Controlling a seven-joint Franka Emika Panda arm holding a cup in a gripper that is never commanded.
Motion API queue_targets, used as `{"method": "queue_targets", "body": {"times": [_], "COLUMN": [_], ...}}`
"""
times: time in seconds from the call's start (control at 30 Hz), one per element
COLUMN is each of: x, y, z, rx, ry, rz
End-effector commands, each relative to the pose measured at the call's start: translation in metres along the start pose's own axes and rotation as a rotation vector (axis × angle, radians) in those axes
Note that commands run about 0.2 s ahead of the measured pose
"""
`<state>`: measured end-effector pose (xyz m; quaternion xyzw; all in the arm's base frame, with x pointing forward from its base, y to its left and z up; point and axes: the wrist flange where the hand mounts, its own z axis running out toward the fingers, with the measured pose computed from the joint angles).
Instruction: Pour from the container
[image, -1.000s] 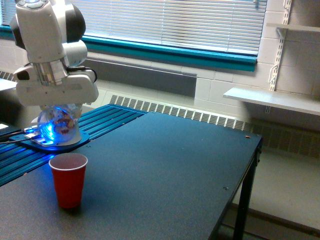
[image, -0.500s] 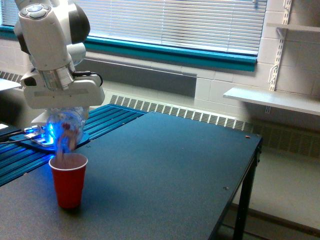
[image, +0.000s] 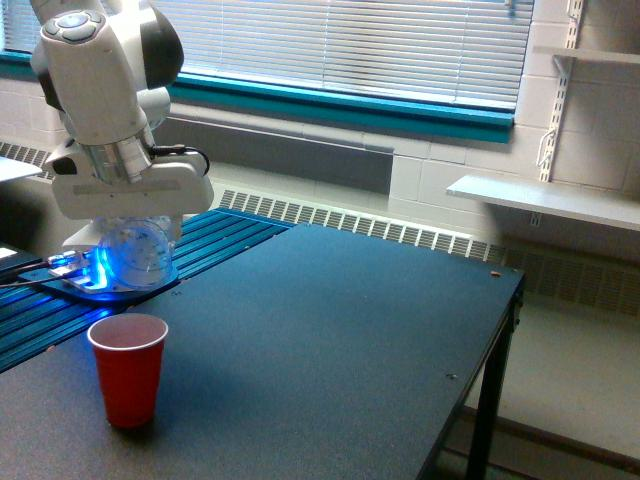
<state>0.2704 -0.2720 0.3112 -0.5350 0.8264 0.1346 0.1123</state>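
A clear plastic container (image: 135, 253) hangs tipped on its side under the white arm, at the exterior view's left. My gripper (image: 132, 228) is shut on it, with the fingers mostly hidden behind the white hand block. The container looks see-through and almost without contents, lit blue from behind. Below and slightly to the left of it, an opaque red cup (image: 128, 369) stands upright on the dark table (image: 330, 340), its mouth open upward.
A glowing blue device on a round dark base (image: 105, 285) sits behind the container on a ribbed blue surface (image: 60, 320). The table's right edge (image: 490, 370) drops off to the floor. A radiator, blinds and wall shelves lie beyond.
The reddish bits seen in the container a second ago streamed into the red cup; the container now looks nearly clear. The red cup sits slightly lower and further left in the frame.
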Motion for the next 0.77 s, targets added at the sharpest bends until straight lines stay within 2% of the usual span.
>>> {"method": "queue_targets", "body": {"times": [0.03, 0.17, 0.2, 0.23, 0.27, 0.3, 0.33, 0.37, 0.4, 0.43, 0.5, 0.53, 0.57, 0.6, 0.77], "x": [-0.009, -0.014, -0.016, -0.017, -0.020, -0.022, -0.022, -0.022, -0.023, -0.024, -0.026, -0.028, -0.029, -0.031, -0.036], "y": [-0.006, -0.008, -0.010, -0.012, -0.009, -0.004, -0.006, -0.006, -0.007, -0.008, -0.008, -0.006, -0.004, -0.003, 0.001], "z": [0.005, 0.004, 0.003, 0.003, 0.012, 0.020, 0.017, 0.016, 0.013, 0.010, 0.012, 0.014, 0.015, 0.017, 0.023], "rx": [0.009, -0.003, 0.009, 0.040, 0.079, 0.073, 0.098, 0.086, 0.076, 0.098, 0.146, 0.146, 0.143, 0.172, 0.146], "ry": [-0.009, 0.012, 0.009, -0.007, -0.072, -0.084, -0.070, -0.047, -0.003, 0.035, 0.057, 0.058, 0.027, -0.018, -0.028], "rz": [-0.015, 0.000, 0.019, 0.036, 0.081, 0.094, 0.095, 0.098, 0.093, 0.069, 0.063, 0.067, 0.100, 0.144, 0.182]}}
